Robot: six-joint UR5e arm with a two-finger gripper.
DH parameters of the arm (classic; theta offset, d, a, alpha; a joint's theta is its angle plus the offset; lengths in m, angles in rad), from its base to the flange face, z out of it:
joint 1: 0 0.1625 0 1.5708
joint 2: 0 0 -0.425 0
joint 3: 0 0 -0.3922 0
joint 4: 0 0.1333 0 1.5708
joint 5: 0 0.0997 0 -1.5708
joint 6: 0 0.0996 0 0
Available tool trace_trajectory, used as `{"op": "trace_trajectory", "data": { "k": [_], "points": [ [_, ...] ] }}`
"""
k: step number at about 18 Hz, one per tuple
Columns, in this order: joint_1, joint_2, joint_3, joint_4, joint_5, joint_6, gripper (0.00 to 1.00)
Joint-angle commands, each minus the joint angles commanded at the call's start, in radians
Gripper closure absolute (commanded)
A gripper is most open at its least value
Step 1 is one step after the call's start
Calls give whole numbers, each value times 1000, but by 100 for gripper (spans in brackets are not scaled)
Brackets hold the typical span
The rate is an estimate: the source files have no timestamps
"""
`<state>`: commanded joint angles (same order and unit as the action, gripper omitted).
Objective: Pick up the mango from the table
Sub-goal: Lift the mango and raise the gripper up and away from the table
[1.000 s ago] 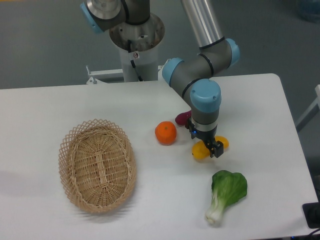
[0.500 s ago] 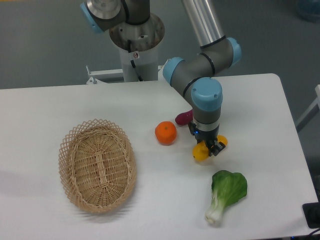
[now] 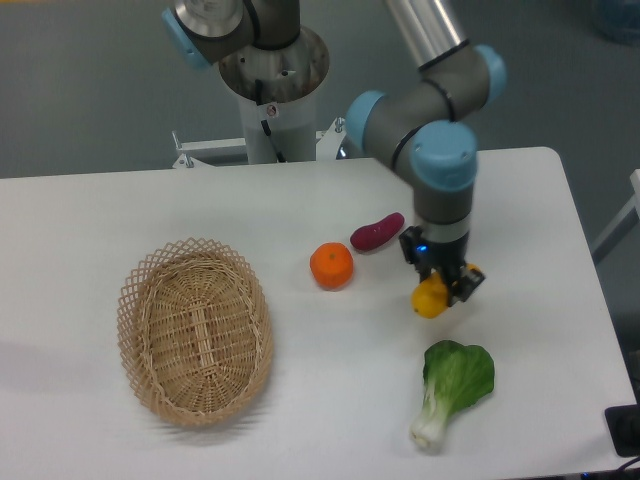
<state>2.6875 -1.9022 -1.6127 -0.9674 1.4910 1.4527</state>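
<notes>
The yellow-orange mango hangs in my gripper, whose black fingers are shut across its middle. The fruit looks lifted a little off the white table, right of centre and just above the bok choy. Only its left end and a sliver on the right show past the fingers.
A round orange and a purple sweet potato lie left of the gripper. A green bok choy lies below it near the front edge. A wicker basket sits on the left. The arm's base stands at the back.
The gripper, shut on the mango, has moved right and slightly up with it, away from the orange. The sweet potato is now fully uncovered.
</notes>
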Motion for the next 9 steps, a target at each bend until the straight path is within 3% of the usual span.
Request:
{"op": "trace_trajectory", "data": {
  "k": [3, 5, 7, 9],
  "points": [
    [37, 0, 123, -166, -35, 0, 49],
    [72, 2, 183, -244, -80, 2, 49],
    [100, 2, 211, -284, -107, 14, 49],
    [114, 9, 214, -286, -114, 21, 49]
  ]
}}
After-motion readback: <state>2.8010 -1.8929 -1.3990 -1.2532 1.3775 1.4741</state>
